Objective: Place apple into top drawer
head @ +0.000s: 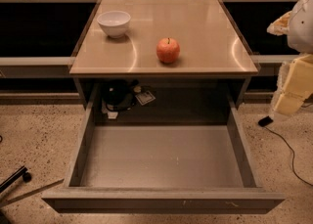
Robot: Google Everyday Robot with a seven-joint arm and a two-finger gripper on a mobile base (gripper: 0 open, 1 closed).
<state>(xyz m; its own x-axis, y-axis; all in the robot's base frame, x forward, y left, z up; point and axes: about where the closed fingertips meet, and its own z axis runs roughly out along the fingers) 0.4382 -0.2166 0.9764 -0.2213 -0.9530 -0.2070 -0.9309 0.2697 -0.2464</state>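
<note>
The red-orange apple [167,50] with a short dark stem stands on the tan tabletop [205,32], a little right of its middle and near the front edge. The top drawer [161,157] is pulled fully out below the tabletop, and its grey floor is bare. My gripper [292,88], cream-yellow, hangs at the far right edge of the view, beside the table's right front corner. It is well to the right of the apple, apart from it, and holds nothing that I can see.
A white bowl [114,23] stands at the tabletop's back left. A dark object [117,96] and a small plug lie under the table behind the drawer. A black cable [288,149] runs over the floor at right. A chair caster [22,175] is at left.
</note>
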